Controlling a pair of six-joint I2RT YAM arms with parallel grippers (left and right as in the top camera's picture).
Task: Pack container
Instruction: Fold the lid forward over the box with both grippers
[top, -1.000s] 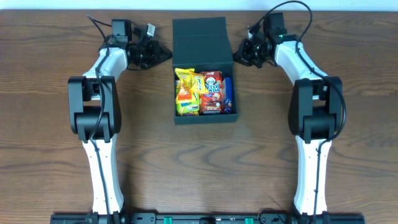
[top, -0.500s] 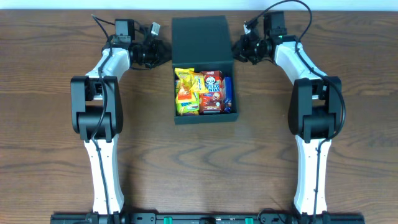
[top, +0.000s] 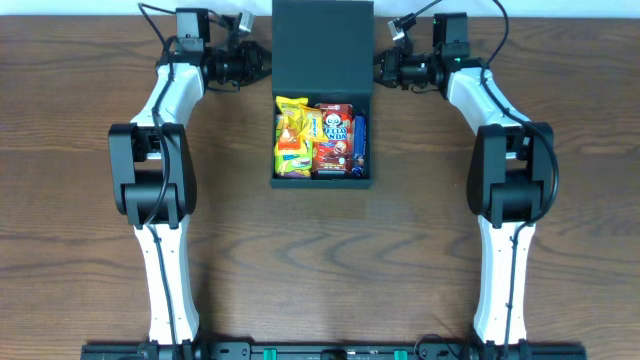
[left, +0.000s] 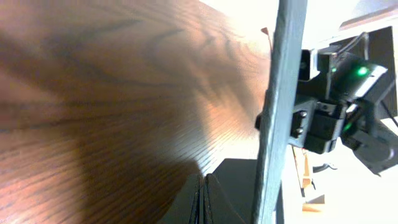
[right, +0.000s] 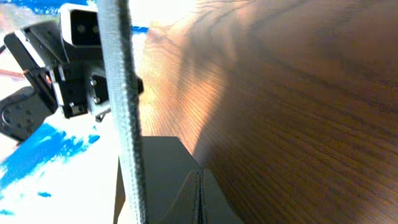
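Observation:
The black container (top: 322, 182) sits at the far middle of the table with its flap lid (top: 322, 45) lifted off the table. Inside lie a yellow packet (top: 292, 135), a red packet (top: 335, 140) and a blue packet (top: 360, 140). My left gripper (top: 262, 62) is shut, its fingertips (left: 202, 196) pressed together against the lid's outer face by its left edge (left: 280, 112). My right gripper (top: 380, 68) is shut too, its fingertips (right: 200, 180) against the lid by its right edge (right: 124, 112). Neither has anything between its fingers.
The wooden table (top: 320, 260) runs from the container to the front edge. The table's far edge lies just behind the lid and both grippers. The two arms' upright links stand to the left (top: 150, 180) and right (top: 510, 180) of the container.
The lid has risen from lying flat. The container has slid toward the table's far edge. Both grippers have moved farther back.

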